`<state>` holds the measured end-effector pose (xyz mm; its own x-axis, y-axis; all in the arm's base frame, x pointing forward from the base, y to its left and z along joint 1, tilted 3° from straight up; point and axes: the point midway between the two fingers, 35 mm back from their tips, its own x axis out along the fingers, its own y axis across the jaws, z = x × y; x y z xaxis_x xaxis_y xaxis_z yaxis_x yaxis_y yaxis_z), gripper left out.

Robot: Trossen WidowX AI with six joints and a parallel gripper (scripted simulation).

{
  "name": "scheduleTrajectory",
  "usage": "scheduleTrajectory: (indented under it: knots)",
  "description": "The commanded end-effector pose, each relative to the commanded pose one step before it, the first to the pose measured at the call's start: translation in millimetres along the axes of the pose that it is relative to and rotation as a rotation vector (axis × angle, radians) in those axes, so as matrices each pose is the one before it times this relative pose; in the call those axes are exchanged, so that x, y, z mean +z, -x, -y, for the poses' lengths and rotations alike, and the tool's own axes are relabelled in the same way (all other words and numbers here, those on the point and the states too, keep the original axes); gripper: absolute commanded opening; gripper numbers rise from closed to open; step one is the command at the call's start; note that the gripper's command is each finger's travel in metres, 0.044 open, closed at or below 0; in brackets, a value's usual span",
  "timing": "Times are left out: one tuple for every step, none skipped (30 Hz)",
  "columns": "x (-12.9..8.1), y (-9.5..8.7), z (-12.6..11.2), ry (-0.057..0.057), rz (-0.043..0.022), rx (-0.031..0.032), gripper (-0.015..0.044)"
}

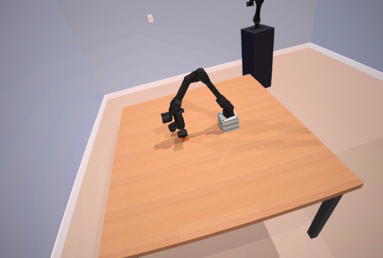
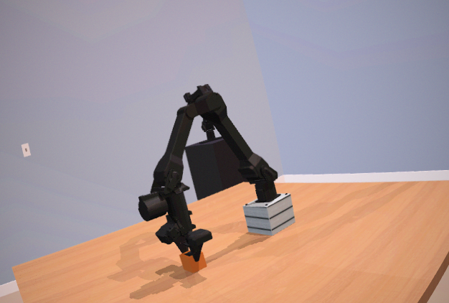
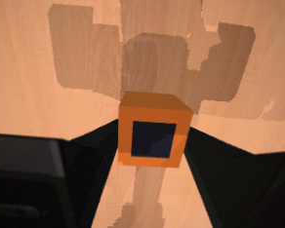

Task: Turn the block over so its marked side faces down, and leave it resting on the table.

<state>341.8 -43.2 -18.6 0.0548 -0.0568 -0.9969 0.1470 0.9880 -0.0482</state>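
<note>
Wooden table [image 1: 235, 168], seemingly blue-grey walls [image 1: 37, 63]

Block [image 2: 192, 261] on table [image 2: 326, 248] (between jaws)

Looking straight down at a wooden table top [image 3: 34, 122], pale orange-tan with faint grain. At centre, an orange block [image 3: 155, 130], its upper face bearing a dark navy square mark [image 3: 153, 138] framed by an orange border. Gripper [image 3: 153, 146] closed on the block: two black fingers, one from lower left and one from lower right, touching its left and right sides. Blocky grey-brown shadows [image 3: 88, 58] spread across the wood beyond the block.
</note>
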Motion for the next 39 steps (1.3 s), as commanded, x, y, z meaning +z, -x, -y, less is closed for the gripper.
scheduleTrajectory:
  knots:
    - [-0.45, 9.05, -0.05, 0.0057, -0.00516, 0.00001, 0.0044]
    - [0.07, 7.64, -0.01, 0.0000, 0.00006, 0.00004, 0.0018]
    - [-0.09, 6.29, 0.00, 0.0000, 0.00003, 0.00004, 0.0000]
    - [-0.12, 3.78, 0.00, 0.0000, 0.00001, 0.00002, 0.0000]
    - [-0.05, 1.26, 0.00, 0.0000, 0.00000, 0.00001, 0.0000]
    - [0.00, 0.00, 0.00, 0.0000, 0.00000, 0.00000, 0.0000]
    - [0.00, 0.00, 0.00, 0.0000, 0.00000, 0.00000, 0.0000]
    - [0.00, 0.00, 0.00, 0.0000, 0.00000, 0.00000, 0.0000]
    - [0.00, 0.00, 0.00, 0.0000, 0.00000, 0.00000, 0.0000]
    - [0.05, -0.17, -0.01, 0.0000, 0.00265, 0.00002, 0.0000]
    - [0.16, -0.50, -0.03, 0.0001, 0.00794, 0.00006, 0.0000]
    - [0.25, -0.81, -0.05, 0.0001, 0.01323, 0.00010, 0.0000]
    - [0.27, -0.95, -0.06, 0.0002, 0.01621, 0.00011, 0.0000]
    - [0.23, -0.90, -0.06, 0.0001, 0.01622, 0.00010, 0.0000]
    - [0.19, -0.85, -0.05, 0.0001, 0.01622, 0.00009, 0.0000]
    - [0.15, -0.80, -0.05, 0.0001, 0.01621, 0.00009, 0.0000]
    - [0.11, -0.75, -0.04, 0.0001, 0.01621, 0.00008, 0.0000]
    - [0.08, -0.70, -0.04, 0.0001, 0.01621, 0.00007, 0.0000]
    - [0.04, -0.65, -0.04, 0.0001, 0.01620, 0.00006, 0.0000]
    - [0.01, -0.59, -0.03, 0.0001, 0.01619, 0.00005, 0.0000]
    - [-0.02, -0.54, -0.03, 0.0001, 0.01619, 0.00004, 0.0000]
    - [-0.06, -0.48, -0.02, 0.0001, 0.01619, 0.00003, 0.0000]
    - [-0.09, -0.42, -0.02, 0.0001, 0.01619, 0.00002, 0.0000]
    - [-0.11, -0.36, -0.02, 0.0001, 0.01618, 0.00001, 0.0000]
    - [-0.14, -0.30, -0.01, 0.0000, 0.01618, 0.00001, 0.0000]
    - [-0.17, -0.24, -0.01, 0.0000, 0.01618, 0.00000, 0.0000]
    - [-0.19, -0.18, 0.00, 0.0000, 0.01617, -0.00001, 0.0000]
    - [-0.22, -0.12, 0.00, 0.0000, 0.01617, -0.00002, 0.0000]
    - [-0.24, -0.06, 0.00, 0.0000, 0.01616, -0.00003, 0.0000]
    - [-0.26, 0.01, 0.00, 0.0000, 0.01617, -0.00003, 0.0000]
    - [-0.28, 0.07, 0.01, 0.0000, 0.01617, -0.00004, 0.0000]
    - [-0.30, 0.14, 0.01, 0.0000, 0.01617, -0.00005, 0.0000]
    - [-0.31, 0.20, 0.02, 0.0000, 0.01617, -0.00006, 0.0000]
    - [-0.33, 0.27, 0.02, 0.0000, 0.01616, -0.00007, 0.0000]
    - [-0.34, 0.33, 0.03, 0.0000, 0.01616, -0.00008, 0.0000]
    - [-0.36, 0.40, 0.03, -0.0001, 0.01614, -0.00009, 0.0000]
    - [-0.38, 0.46, 0.04, -0.0001, 0.01613, -0.00011, 0.0000]
    - [-0.39, 0.53, 0.04, -0.0001, 0.01613, -0.00011, 0.0000]
    - [-0.40, 0.60, 0.05, -0.0001, 0.01611, -0.00013, 0.0000]
